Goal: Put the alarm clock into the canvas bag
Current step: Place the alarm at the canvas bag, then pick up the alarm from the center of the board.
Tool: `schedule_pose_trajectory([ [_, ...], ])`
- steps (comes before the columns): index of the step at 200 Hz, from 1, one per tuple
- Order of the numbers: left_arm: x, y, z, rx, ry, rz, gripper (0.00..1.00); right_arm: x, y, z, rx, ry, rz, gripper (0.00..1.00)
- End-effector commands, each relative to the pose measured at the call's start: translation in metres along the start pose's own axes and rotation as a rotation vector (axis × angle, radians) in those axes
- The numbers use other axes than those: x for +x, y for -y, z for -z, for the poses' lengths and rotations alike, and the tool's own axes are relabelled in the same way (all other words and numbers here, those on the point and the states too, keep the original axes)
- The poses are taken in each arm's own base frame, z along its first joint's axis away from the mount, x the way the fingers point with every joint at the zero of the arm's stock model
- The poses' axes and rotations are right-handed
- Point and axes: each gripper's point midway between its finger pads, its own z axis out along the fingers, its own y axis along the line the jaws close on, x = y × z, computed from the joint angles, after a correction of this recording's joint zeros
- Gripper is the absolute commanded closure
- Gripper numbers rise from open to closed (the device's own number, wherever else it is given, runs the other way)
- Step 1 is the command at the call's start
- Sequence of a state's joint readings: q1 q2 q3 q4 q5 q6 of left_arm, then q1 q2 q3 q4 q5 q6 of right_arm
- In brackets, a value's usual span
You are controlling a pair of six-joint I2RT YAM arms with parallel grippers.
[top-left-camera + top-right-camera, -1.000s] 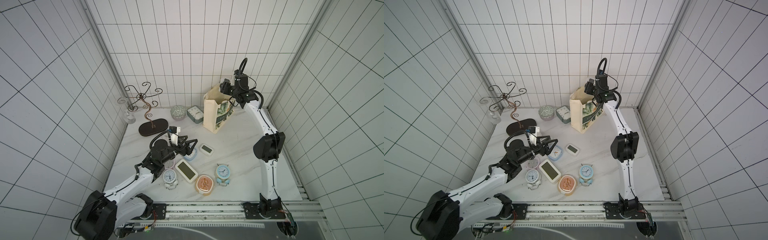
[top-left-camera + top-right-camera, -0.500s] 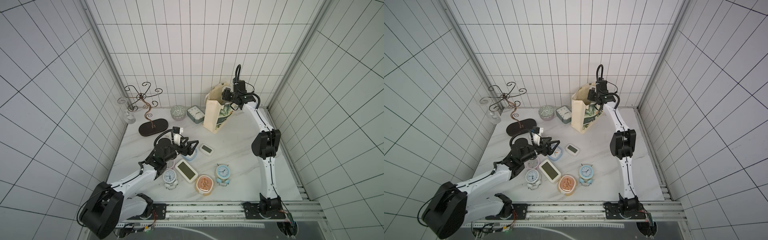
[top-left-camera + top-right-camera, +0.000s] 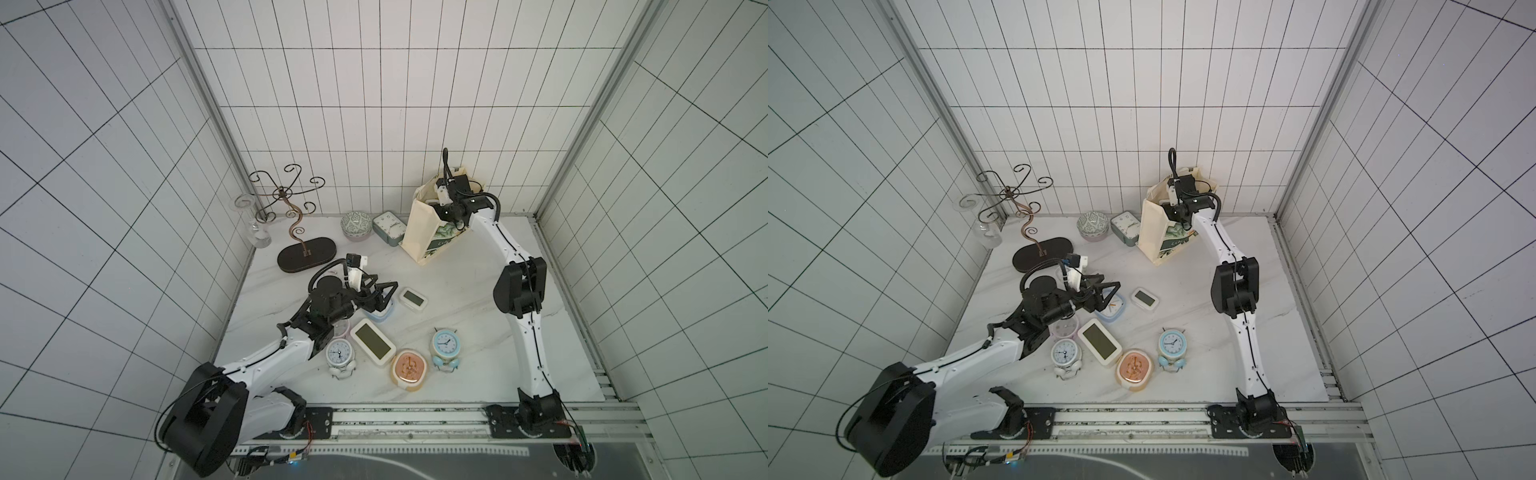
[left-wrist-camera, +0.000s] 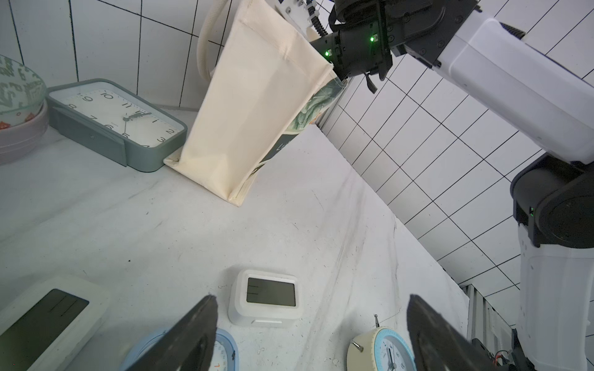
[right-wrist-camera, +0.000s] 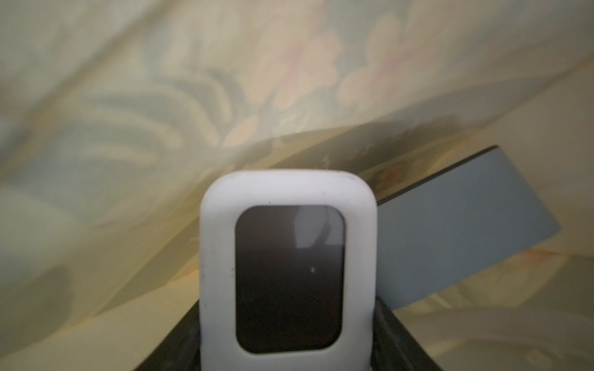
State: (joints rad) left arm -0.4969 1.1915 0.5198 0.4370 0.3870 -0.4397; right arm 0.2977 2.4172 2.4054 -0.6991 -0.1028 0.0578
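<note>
Marble tabletop: right gripper (gripping alarm clock) inside the canvas bag.

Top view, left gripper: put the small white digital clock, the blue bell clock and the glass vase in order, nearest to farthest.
1. The small white digital clock, just past the fingertips of the left gripper, on the side of the right arm.
2. The blue bell clock, farther off toward the front rail.
3. The glass vase, in the far left corner by the wall.
</note>
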Motion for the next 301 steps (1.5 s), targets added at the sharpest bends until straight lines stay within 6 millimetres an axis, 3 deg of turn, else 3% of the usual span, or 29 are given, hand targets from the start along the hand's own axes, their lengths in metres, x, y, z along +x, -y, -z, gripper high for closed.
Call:
schedule_pose_trajectory([
  [1,-0.008,0.007,-0.003,0.023,0.014,-0.024,0.11,0.076,0.002,-0.038,-0.024,-0.229,-0.007,0.63],
  [10,-0.008,0.008,-0.002,0.024,0.015,-0.024,0.11,0.070,0.000,-0.036,-0.031,-0.215,-0.010,0.58],
  [20,-0.008,0.007,-0.002,0.022,0.015,-0.024,0.11,0.063,-0.001,-0.033,-0.032,-0.197,-0.013,0.45],
  [26,-0.008,0.007,-0.002,0.021,0.015,-0.025,0.11,0.056,-0.002,-0.028,-0.029,-0.181,-0.012,0.31],
  [33,-0.009,0.008,-0.002,0.021,0.016,-0.025,0.11,0.050,-0.002,-0.023,-0.021,-0.163,-0.006,0.04],
  [36,-0.009,0.008,-0.002,0.020,0.017,-0.026,0.11,0.046,-0.002,-0.020,-0.017,-0.153,-0.004,0.01],
  [56,-0.010,0.007,-0.001,0.012,0.020,-0.028,0.11,0.018,-0.003,0.008,-0.001,-0.080,-0.005,0.00],
  [80,-0.011,0.005,0.000,-0.004,0.020,-0.025,0.11,-0.016,-0.003,0.056,0.023,0.019,-0.016,0.00],
  [106,-0.012,0.006,0.001,-0.005,0.022,-0.024,0.11,-0.041,0.001,0.101,0.035,0.103,-0.030,0.00],
  [152,-0.015,0.008,0.004,-0.003,0.029,-0.033,0.11,-0.059,0.005,0.152,0.028,0.179,-0.052,0.00],
  [185,-0.018,0.007,0.009,-0.028,0.038,-0.038,0.11,-0.064,-0.014,0.213,-0.006,0.270,0.000,0.00],
  [201,-0.017,0.001,0.011,-0.063,0.035,-0.021,0.11,-0.041,-0.029,0.227,-0.035,0.264,0.062,0.00],
  [223,-0.009,-0.014,0.015,-0.146,0.009,0.031,0.10,0.012,-0.053,0.227,-0.117,0.201,0.156,0.02],
  [259,0.010,-0.032,0.025,-0.219,-0.041,0.144,0.10,0.119,-0.081,0.201,-0.233,0.067,0.314,0.08],
  [301,0.038,-0.040,0.032,-0.201,-0.108,0.262,0.10,0.195,-0.102,0.161,-0.347,-0.075,0.325,0.09],
])
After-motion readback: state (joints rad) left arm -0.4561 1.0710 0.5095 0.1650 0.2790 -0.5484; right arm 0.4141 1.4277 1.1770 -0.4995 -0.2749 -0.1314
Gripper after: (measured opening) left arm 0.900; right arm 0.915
